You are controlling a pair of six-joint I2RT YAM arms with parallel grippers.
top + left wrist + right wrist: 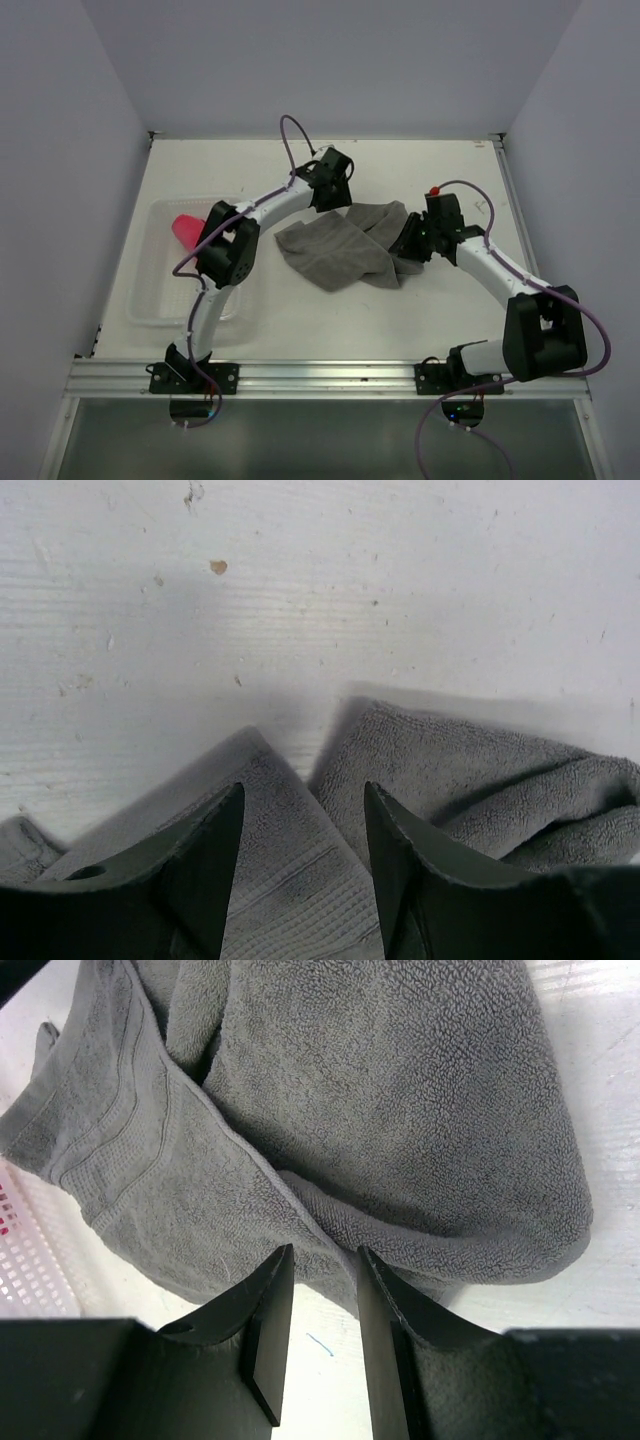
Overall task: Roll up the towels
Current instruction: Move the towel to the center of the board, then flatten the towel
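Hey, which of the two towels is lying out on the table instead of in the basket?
The grey towel, crumpled on the table near the middle; the pink towel sits inside the white basket at the left.

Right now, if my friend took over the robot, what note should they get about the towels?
Left pincer: open above the grey towel, at its far edge, holding nothing.
Right pincer: jaws apart at that towel's right edge, nothing clearly pinched.
The grey towel lies crumpled in the middle of the table, unrolled. The pink towel sits in the white basket on the left; whether it is rolled, I cannot tell.
Done: nothing sure.
To do: spread and roll the grey one, then check the pink.
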